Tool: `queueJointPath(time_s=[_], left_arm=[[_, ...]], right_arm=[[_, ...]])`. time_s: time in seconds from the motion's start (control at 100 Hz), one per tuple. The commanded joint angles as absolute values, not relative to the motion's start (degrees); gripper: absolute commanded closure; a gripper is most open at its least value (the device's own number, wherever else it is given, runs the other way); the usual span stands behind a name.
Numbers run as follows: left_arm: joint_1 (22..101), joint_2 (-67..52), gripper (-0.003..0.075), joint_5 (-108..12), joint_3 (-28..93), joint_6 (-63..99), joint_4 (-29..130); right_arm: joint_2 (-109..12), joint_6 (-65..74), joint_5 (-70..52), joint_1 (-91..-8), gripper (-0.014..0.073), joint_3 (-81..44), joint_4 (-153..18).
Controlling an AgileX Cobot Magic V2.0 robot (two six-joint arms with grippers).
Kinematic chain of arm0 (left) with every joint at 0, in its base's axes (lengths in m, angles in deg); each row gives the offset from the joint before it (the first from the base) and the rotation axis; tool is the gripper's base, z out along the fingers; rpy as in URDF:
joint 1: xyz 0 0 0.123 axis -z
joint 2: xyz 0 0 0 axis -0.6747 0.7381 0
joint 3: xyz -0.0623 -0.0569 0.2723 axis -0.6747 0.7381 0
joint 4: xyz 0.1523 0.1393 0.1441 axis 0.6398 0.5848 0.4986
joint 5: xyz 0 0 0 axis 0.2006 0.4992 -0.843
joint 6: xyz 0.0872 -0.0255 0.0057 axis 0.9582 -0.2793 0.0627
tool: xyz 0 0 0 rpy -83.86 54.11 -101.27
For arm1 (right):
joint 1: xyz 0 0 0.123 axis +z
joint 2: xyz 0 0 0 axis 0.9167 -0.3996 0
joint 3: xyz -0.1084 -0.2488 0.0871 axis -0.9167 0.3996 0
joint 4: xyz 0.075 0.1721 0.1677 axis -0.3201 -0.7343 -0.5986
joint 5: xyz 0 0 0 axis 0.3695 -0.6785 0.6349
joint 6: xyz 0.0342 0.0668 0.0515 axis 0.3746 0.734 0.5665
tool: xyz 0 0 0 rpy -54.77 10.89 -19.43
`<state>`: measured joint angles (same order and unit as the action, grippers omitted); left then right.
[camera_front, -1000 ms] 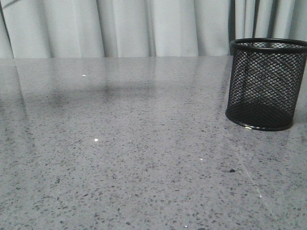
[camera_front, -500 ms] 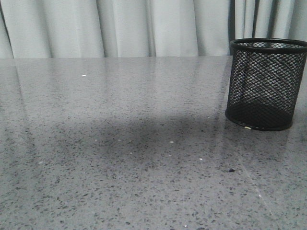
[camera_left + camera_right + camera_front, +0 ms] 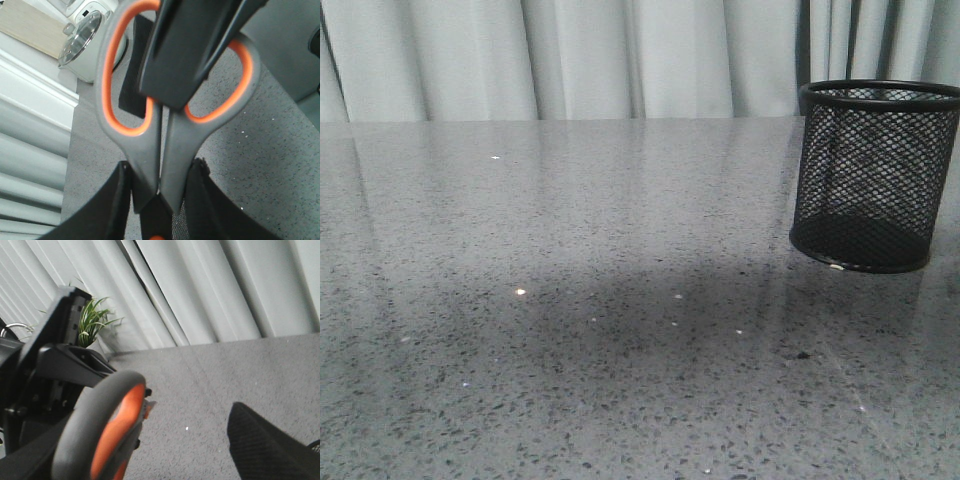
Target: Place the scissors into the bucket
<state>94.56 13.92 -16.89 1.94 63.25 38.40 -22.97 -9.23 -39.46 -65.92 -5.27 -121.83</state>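
Note:
The scissors [image 3: 150, 150], with grey handles and orange loop linings, hang in the air in the left wrist view. My left gripper [image 3: 161, 172] is shut on them just above the orange pivot dot [image 3: 156, 237]. My right gripper [image 3: 185, 450] is open; one handle loop [image 3: 107, 435] lies at its left side, far from its right finger [image 3: 265, 445]. In the left wrist view one right finger [image 3: 190, 50] crosses in front of the handles and another black part [image 3: 131, 80] shows behind the loop. The black mesh bucket [image 3: 873, 175] stands upright at the table's far right. No gripper shows in the front view.
The grey speckled table [image 3: 570, 300] carries a broad shadow across its middle. Pale curtains [image 3: 620, 55] hang behind it. A potted plant [image 3: 95, 322] and the left arm [image 3: 50, 365] show in the right wrist view. A white pot [image 3: 85, 45] stands on the table.
In the front view the shadow on the table has slid from the far left toward the near middle and right and grown wider. The bucket has not moved.

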Motion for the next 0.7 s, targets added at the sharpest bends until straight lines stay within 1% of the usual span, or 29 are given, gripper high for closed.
queueJointPath(time_s=[0.0,0.03,0.06,0.08,0.1,0.11,0.13,0.14,0.15,0.16,0.17,0.18,0.2,0.21,0.24,0.39,0.43,0.5,0.62,0.69], left_arm=[[95.4,11.3,0.0666,-20.6,0.4,63.1,34.4],[95.4,11.3,0.0666,-20.6,0.4,63.1,34.4],[95.4,11.2,0.0666,-20.6,0.4,63.1,34.4],[95.4,11.2,0.0666,-20.6,0.4,63.1,34.4],[95.4,11.1,0.0666,-20.6,0.4,63.1,34.4],[95.4,11.0,0.0666,-20.6,0.4,63.1,34.4],[95.4,11.0,0.0666,-20.6,0.4,63.1,34.4],[95.4,11.0,0.0666,-20.6,0.4,63.1,34.4],[95.4,11.0,0.0666,-20.6,0.4,63.1,34.4],[95.4,11.0,0.0666,-20.6,0.4,63.1,34.4],[95.4,10.9,0.0666,-20.6,0.4,63.1,34.4],[95.4,10.7,0.0666,-20.6,0.4,63.1,34.4],[95.4,10.6,0.0666,-20.6,0.4,63.1,34.4],[95.4,10.6,0.0666,-20.6,0.4,63.1,34.4],[95.4,10.3,0.0666,-20.6,0.4,63.1,34.2],[95.4,8.2,0.0663,-20.5,0.4,62.3,32.0],[95.4,7.4,0.0649,-20.4,0.4,61.9,31.8],[95.4,6.0,0.0603,-20.4,0.4,61.1,31.8],[95.3,3.6,0.0475,-20.5,0.4,61.1,31.8],[95.3,2.3,0.0431,-20.7,0.4,61.1,31.8]], right_arm=[[-25.9,-10.1,-37.8,-65.9,0.0097,-7.1,-125.3],[-26.9,-10.1,-38.7,-65.9,0.0121,-7.1,-126.6],[-27.6,-10.1,-39.7,-65.9,0.0165,-7.1,-127.8],[-28.1,-10.1,-40.4,-65.9,0.0211,-7.1,-128.8],[-28.7,-10.1,-41.4,-65.9,0.0267,-7.1,-129.6],[-28.8,-10.1,-41.7,-65.9,0.0312,-7.1,-129.8],[-29.4,-10.1,-42.7,-65.9,0.0360,-7.1,-130.5],[-29.5,-10.1,-43.0,-65.9,0.0412,-7.1,-130.7],[-29.9,-10.1,-43.7,-65.9,0.0439,-7.1,-131.2],[-30.0,-10.1,-44.1,-65.9,0.0494,-7.1,-131.3],[-30.3,-10.1,-44.8,-65.9,0.0522,-7.1,-131.7],[-30.5,-10.2,-45.1,-65.9,0.0576,-7.1,-131.8],[-30.9,-10.7,-46.0,-65.9,0.0629,-7.1,-132.1],[-30.9,-10.9,-46.3,-65.9,0.0671,-7.1,-132.2],[-31.5,-11.6,-47.2,-65.9,0.0657,-7.1,-132.7],[-32.0,-12.6,-46.3,-65.9,0.0657,-7.1,-133.5],[-32.0,-12.6,-45.6,-65.9,0.0657,-7.1,-133.5],[-32.0,-12.7,-44.7,-65.9,0.0657,-7.1,-133.5],[-32.0,-13.3,-42.8,-65.9,0.0657,-7.1,-133.4],[-32.0,-13.3,-41.8,-65.9,0.0657,-7.1,-133.3]])
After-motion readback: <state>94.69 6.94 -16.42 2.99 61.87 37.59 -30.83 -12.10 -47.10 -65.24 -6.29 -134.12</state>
